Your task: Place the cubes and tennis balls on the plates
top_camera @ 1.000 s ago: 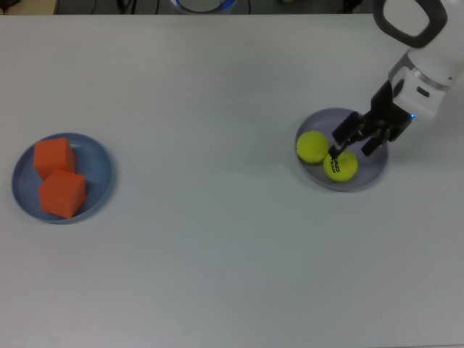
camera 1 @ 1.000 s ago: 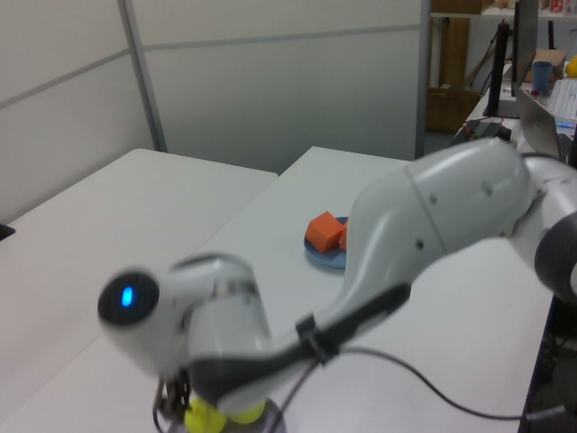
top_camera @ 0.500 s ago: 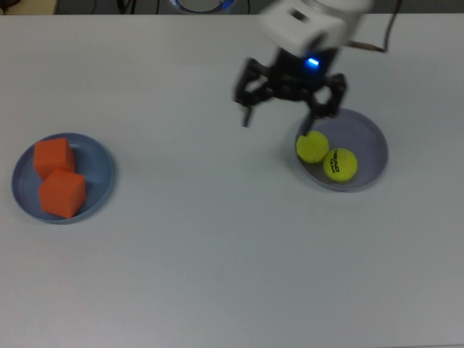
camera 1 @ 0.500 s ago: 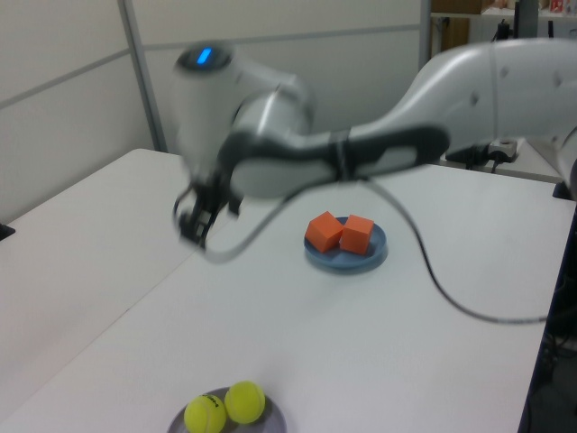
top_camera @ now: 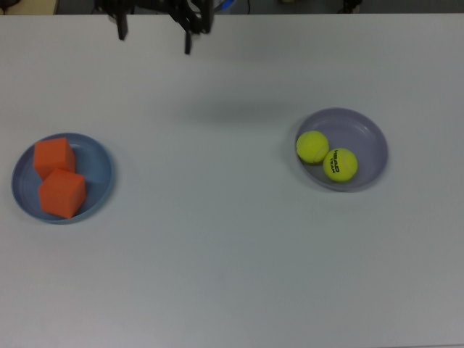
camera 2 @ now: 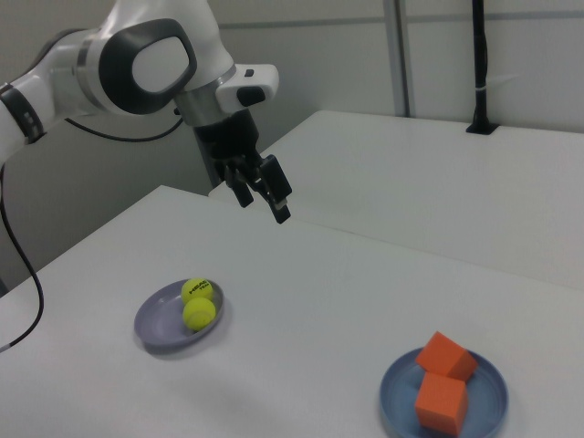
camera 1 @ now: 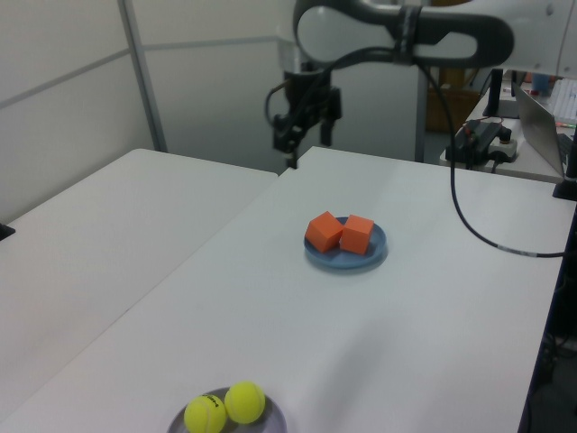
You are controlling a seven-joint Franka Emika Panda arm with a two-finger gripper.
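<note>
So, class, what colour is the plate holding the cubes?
Light blue plate; clearest in the right view.

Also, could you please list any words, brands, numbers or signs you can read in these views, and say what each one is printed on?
Black printed lettering on the tennis ball nearer the top view's right, lying in the lavender plate: too small to read.
The other tennis ball, orange cubes, blue plate and robot arm: no text visible.
</note>
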